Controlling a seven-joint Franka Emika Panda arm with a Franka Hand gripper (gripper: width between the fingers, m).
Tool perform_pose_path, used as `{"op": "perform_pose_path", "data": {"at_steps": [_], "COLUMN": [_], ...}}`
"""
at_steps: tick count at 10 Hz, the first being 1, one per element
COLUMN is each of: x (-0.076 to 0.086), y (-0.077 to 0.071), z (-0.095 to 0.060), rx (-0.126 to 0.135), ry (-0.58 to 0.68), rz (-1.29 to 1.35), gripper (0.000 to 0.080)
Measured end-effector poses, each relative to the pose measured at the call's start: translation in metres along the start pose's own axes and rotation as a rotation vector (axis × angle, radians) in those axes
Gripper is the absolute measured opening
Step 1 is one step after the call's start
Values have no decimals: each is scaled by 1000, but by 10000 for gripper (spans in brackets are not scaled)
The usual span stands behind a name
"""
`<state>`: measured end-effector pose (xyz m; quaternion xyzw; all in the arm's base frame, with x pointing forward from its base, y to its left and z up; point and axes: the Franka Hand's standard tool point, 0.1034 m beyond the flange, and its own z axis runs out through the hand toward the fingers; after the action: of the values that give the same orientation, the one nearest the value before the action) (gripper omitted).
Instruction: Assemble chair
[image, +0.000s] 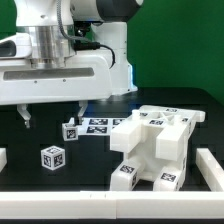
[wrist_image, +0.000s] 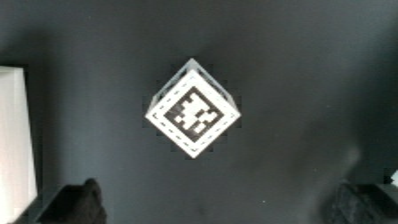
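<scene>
The chair (image: 152, 143) stood as a part-built cluster of chunky white tagged pieces at the lower right of the exterior view, resting on the black table (image: 95, 172). Two loose pieces sat apart from it. The front cube (image: 52, 157) was at the lower left of the frame. The rear cube (image: 71, 130) was a little higher and nearer the centre, just beside the marker board (image: 102, 124). That board lay flat at mid-frame, between the cubes and the cluster. A white rail (image: 213, 170) ran down the far right of the frame and along its bottom. A white sliver (image: 3, 157) showed at the left edge, too cropped to tell what it was.

The gripper (image: 52, 113) hung from the white arm (image: 60, 60) in the upper left of the frame, above the two cubes and touching neither. Its jaws stood wide apart with nothing between them.

In the wrist view a tagged block (wrist_image: 192, 112), seen corner-on as a diamond, lay on the dark table. It was ahead of the two dark fingertips (wrist_image: 71, 205) and clear of both. Which of the two cubes it was could not be told. A pale slab edge (wrist_image: 15, 130) showed at one side of that view.
</scene>
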<state>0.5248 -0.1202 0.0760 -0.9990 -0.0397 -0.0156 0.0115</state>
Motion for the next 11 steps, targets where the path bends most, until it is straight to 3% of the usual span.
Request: {"op": "perform_pose_path", "data": {"at_steps": [3, 11], "x": [-11, -12], "y": [16, 13], "z": [17, 22], "rx": [-43, -39], "ry": [20, 10], "rz": [-52, -2], "gripper": [649, 649]}}
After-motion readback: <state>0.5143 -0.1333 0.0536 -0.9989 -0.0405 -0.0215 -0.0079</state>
